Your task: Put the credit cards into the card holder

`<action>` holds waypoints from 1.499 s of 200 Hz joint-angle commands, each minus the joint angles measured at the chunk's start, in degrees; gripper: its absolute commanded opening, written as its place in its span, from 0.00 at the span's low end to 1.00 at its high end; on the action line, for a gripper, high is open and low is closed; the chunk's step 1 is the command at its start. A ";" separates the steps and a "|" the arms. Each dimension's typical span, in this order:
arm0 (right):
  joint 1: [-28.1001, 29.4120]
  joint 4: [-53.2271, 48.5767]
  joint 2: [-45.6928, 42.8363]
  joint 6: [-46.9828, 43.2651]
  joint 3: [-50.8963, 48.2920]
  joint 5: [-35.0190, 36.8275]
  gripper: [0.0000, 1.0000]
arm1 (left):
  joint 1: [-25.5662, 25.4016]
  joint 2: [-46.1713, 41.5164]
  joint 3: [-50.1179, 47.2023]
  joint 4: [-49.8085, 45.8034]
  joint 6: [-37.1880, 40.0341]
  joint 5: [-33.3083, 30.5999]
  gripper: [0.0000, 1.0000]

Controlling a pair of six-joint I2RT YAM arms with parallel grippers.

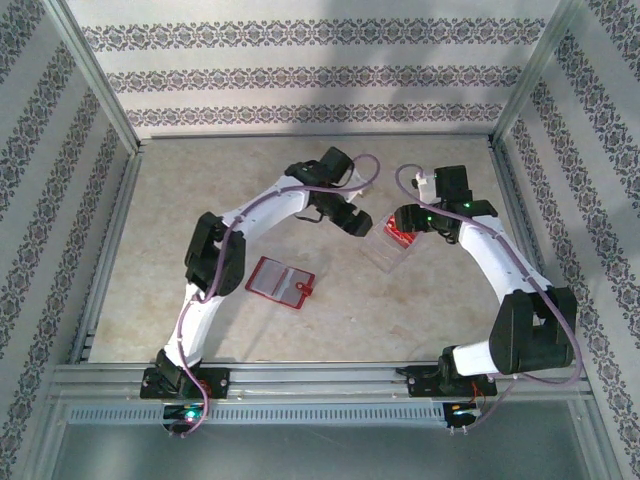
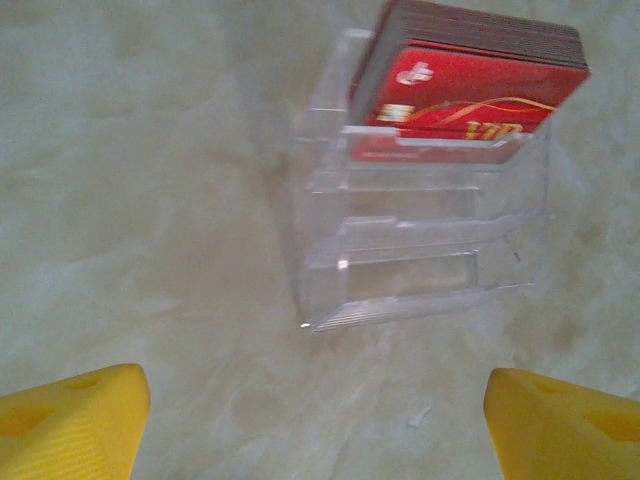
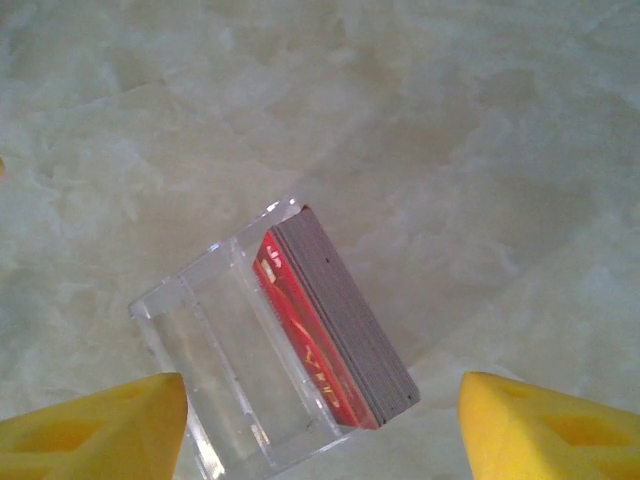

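Note:
A thick stack of red credit cards (image 2: 470, 95) stands on edge in the rear slot of a clear plastic tray (image 2: 400, 270). In the top view the stack (image 1: 400, 236) sits between the two arms. My left gripper (image 2: 318, 400) is open, its yellow fingers (image 2: 70, 420) wide apart over bare table just short of the tray. My right gripper (image 3: 322, 395) hovers open above the same tray (image 3: 215, 360), with the cards (image 3: 330, 320) between the lines of its fingers (image 3: 100, 435) and touching neither. The red card holder (image 1: 282, 279) lies opened flat on the table, left of centre.
The marble-look table (image 1: 180, 220) is fenced by metal rails (image 1: 110, 240) and patterned walls on three sides. The left arm (image 1: 215, 260) arches over the spot beside the card holder. Both grippers (image 1: 352, 220) (image 1: 408, 222) crowd close around the tray.

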 commanded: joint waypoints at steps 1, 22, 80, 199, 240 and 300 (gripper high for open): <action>-1.28 -0.07 1.10 -2.54 1.78 -1.38 0.71 | -2.86 3.31 5.06 -3.32 -0.46 -0.08 0.87; -1.41 0.01 2.06 -3.09 1.40 -0.35 0.71 | -4.50 5.82 7.69 -3.81 0.41 -1.55 0.87; -1.50 2.48 3.64 -4.54 -0.35 -0.86 0.71 | -4.89 11.00 11.95 -4.35 0.51 -4.42 0.86; -2.03 3.46 9.10 -3.89 0.71 -0.06 0.71 | -4.63 15.53 11.64 -5.49 0.97 -7.13 0.82; -2.03 2.84 11.11 -3.67 1.17 1.35 0.71 | -4.58 15.70 10.67 -5.34 1.45 -7.41 0.79; -2.03 2.78 11.84 -3.70 0.98 4.63 0.71 | -4.54 15.37 9.44 -5.48 1.33 -7.70 0.78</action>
